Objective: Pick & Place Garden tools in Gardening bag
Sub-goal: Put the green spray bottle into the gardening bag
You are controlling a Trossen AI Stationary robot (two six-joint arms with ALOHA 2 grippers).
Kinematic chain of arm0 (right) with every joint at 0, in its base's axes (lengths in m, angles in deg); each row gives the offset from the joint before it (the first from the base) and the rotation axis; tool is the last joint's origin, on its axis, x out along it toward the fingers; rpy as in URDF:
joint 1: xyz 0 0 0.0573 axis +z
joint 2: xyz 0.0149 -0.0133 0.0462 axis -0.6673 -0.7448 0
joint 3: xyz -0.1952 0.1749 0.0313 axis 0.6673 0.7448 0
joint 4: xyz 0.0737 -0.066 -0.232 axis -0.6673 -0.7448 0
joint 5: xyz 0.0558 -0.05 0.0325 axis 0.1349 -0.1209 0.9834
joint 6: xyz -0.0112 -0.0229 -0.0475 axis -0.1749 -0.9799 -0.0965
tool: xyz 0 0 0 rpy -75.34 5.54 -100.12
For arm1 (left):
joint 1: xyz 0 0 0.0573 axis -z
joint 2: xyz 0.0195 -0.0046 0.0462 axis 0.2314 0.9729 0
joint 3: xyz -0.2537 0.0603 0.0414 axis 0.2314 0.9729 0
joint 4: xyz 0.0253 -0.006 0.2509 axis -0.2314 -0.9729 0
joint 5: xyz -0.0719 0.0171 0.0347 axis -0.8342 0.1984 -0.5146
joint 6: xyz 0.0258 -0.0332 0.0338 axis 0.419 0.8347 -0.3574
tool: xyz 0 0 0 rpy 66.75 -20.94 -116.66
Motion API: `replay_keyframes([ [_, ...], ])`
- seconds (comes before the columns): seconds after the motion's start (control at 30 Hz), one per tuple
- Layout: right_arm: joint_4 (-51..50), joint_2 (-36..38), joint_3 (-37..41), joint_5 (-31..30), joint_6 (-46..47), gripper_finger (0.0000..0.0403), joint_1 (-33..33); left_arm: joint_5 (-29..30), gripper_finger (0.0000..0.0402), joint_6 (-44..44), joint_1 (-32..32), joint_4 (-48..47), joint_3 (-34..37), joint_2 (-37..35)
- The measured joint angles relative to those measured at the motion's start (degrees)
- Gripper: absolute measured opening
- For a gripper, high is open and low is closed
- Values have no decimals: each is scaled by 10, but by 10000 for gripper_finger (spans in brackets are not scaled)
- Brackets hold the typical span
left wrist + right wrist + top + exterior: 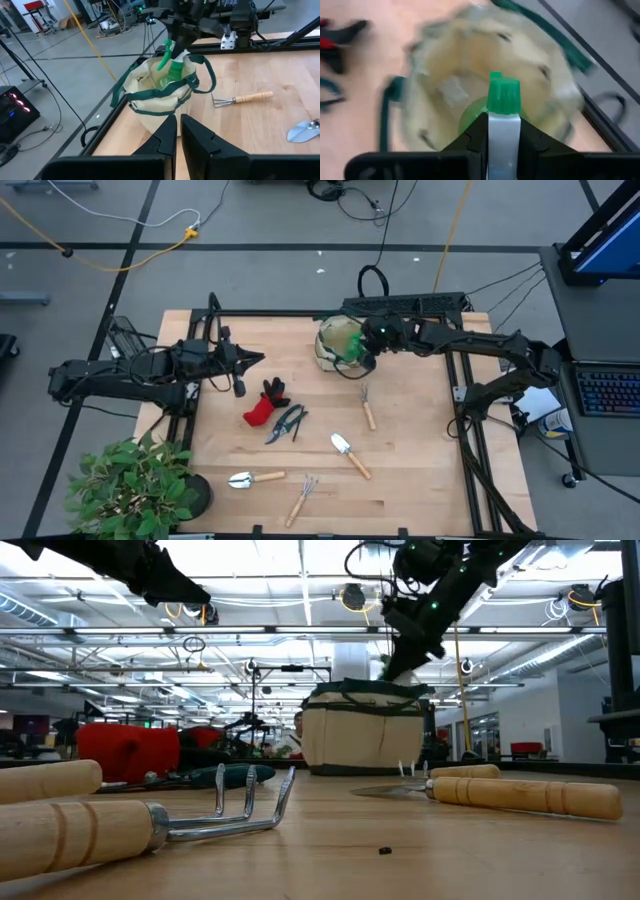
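The beige gardening bag with dark green trim stands at the table's far middle. My right gripper hovers over the bag's mouth, shut on a green spray bottle, whose lower part is inside the bag's rim. My left gripper waits shut above the table's left, pointing at the bag. On the wood lie a red glove, dark shears, a small rake, two trowels and another rake. My right gripper pinches the bottle's white spray head between its two fingers, and the green nozzle tip sticks out past them. The fingers slant down from the table's right side. The bottle hangs tilted below them, its green body over the bag's inside.
A leafy potted plant stands at the near left corner. The bag's loop handles hang over its sides. Bare wood lies between the bag and the tools, and along the table's right side.
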Motion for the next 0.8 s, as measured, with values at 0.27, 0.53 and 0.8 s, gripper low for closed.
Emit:
replay_keyframes([
  [0.27,-55,2,0,-13,85,45,-15,0,31,5,0,0,0,0],
  [0.53,-67,2,0,-50,133,48,-35,0,31,5,0,0,0,0],
  [0.8,-70,1,0,-25,125,82,-52,0,31,4,0,0,0,0],
])
